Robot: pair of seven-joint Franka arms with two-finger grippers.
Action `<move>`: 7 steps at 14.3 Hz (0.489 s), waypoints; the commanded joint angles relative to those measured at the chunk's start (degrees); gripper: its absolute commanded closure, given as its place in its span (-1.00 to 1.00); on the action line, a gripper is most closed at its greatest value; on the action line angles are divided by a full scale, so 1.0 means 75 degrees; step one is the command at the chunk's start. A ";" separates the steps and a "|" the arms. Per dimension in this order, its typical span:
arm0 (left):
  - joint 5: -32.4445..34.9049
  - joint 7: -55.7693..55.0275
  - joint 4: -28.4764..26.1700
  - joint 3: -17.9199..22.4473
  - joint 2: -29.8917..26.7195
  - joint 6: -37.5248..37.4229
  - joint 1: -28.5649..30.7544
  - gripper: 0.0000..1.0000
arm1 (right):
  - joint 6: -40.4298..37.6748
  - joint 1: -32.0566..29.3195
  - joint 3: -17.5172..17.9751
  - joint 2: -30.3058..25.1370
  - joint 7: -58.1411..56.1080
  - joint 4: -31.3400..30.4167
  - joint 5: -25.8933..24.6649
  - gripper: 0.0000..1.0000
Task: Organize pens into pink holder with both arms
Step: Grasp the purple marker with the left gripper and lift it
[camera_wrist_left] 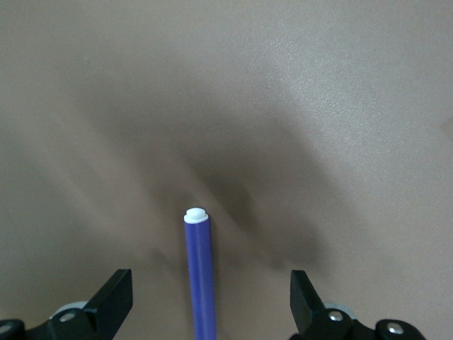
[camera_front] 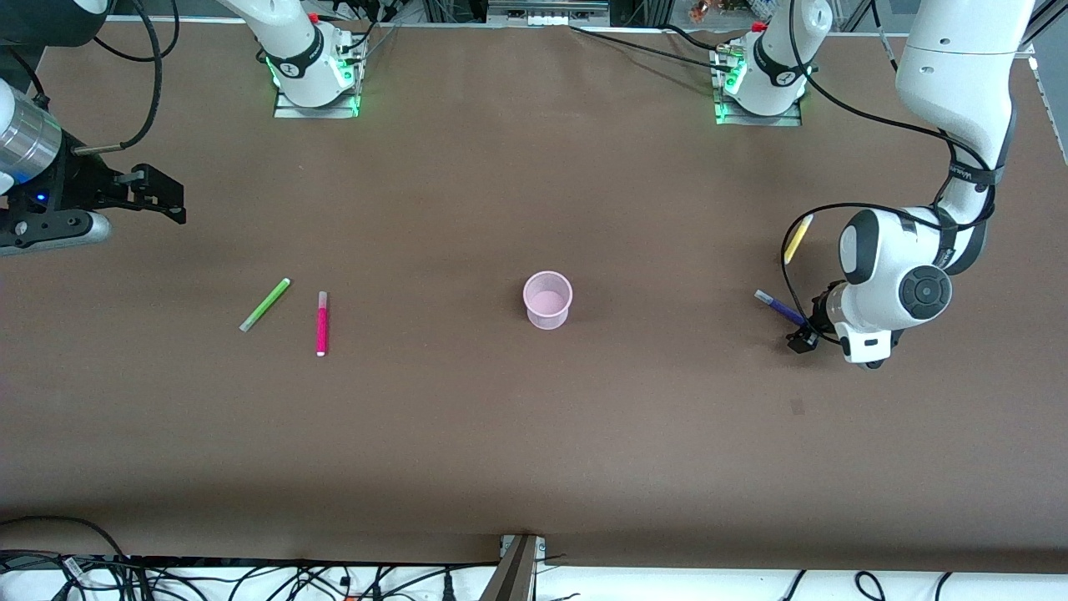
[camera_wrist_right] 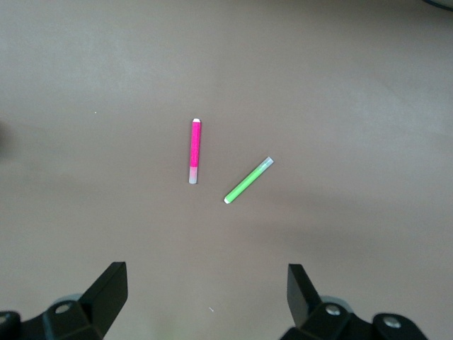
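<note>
My left gripper (camera_wrist_left: pixel 211 304) straddles the purple pen (camera_wrist_left: pixel 199 276) at mid-right of the front view, jaws wide, while my right gripper (camera_wrist_right: pixel 205 301) waits spread at upper left; the pink holder (camera_front: pixel 547 300) stands centre.

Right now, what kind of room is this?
Probably a robot lab: two white arms bolted to a brown table, loose cables along its edge, and only pens and a pink holder laid out.
</note>
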 commanded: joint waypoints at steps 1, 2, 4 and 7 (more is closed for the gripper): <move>0.0160 0.0039 -0.0124 0.0001 -0.0006 0.0084 0.0016 -0.63 | -0.0063 -0.0009 0.0038 -0.0033 0.0007 0.0028 0.0014 -1.00; 0.0160 0.0178 -0.0136 0.0001 -0.0006 0.0084 0.0063 -0.60 | -0.0087 0.0025 0.0049 -0.0033 -0.0016 0.0028 0.0014 -1.00; 0.0160 0.0472 -0.0217 0.0001 -0.0006 0.0096 0.0110 -0.53 | -0.0064 0.0061 0.0026 -0.0033 0.0006 0.0016 0.0037 -1.00; 0.0160 0.0496 -0.0358 0.0001 0.0006 0.0236 0.0134 -0.46 | 0.0007 0.0084 0.0038 -0.0010 -0.0029 0.0028 0.0049 -1.00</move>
